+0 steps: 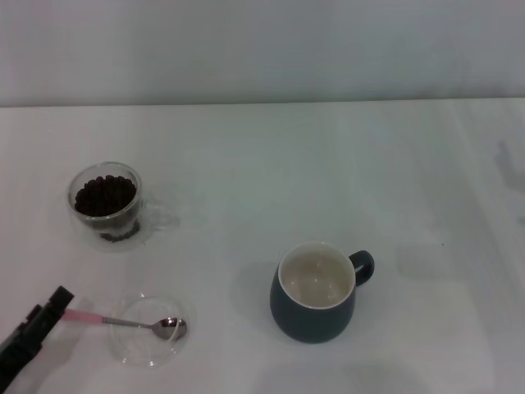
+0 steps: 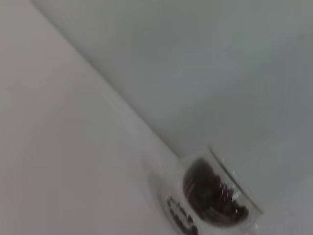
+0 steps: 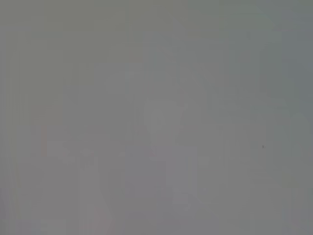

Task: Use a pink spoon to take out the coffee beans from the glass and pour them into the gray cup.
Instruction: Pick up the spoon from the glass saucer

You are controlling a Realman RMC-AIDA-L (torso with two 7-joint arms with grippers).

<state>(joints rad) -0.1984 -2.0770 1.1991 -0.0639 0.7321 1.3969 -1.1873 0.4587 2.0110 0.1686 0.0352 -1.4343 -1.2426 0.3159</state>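
The pink spoon (image 1: pixel 131 323) is lying with its metal bowl in a flat clear glass dish (image 1: pixel 157 355), pink handle sticking out over the rim toward the left gripper (image 1: pixel 56 305). That gripper is seen right at the handle's tip, but whether its fingers are apart or already closed on the handle can't be told. The right gripper isn't seen anywhere.

Taking the dish as the landmark: the glass (image 1: pixel 107 202) with the coffee beans (image 1: pixel 105 195) is set behind it, well apart, and the gray cup (image 1: pixel 315 292) is off to the dish's right, empty inside. In the left wrist view the glass (image 2: pixel 210 198) and its beans (image 2: pixel 208 193) are also picked up.

Step in hand is judged to be grabbing the spoon. To do it well, the handle should probably be pinched near its end and lifted level, so the dish isn't dragged along and the bowl stays usable for scooping
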